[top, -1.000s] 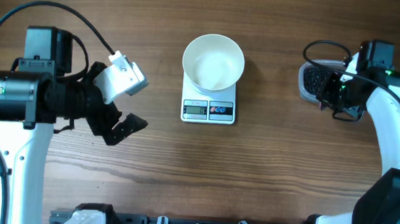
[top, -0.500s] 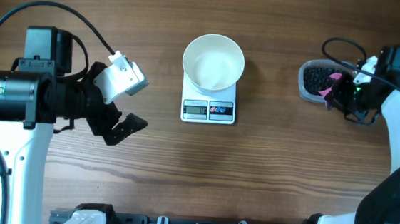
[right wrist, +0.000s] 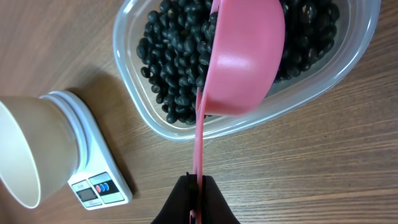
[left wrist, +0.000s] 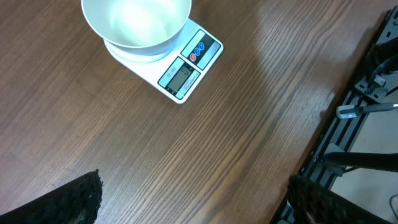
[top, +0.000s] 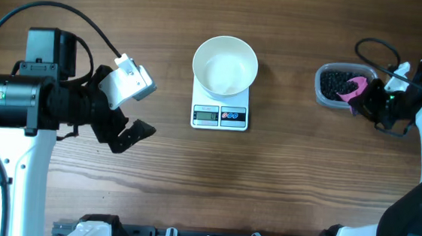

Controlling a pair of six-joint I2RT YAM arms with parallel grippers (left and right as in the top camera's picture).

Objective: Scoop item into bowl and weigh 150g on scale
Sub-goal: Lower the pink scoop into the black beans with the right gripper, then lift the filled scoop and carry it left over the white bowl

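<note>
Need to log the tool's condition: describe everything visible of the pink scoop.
The pink scoop looks like smooth, glossy plastic: a rounded cup on a thin handle seen edge-on. The right gripper is shut on the handle's end. The cup hangs over the black beans in the clear tub; whether it touches them is unclear. No beans show on the face turned to the camera.
</note>
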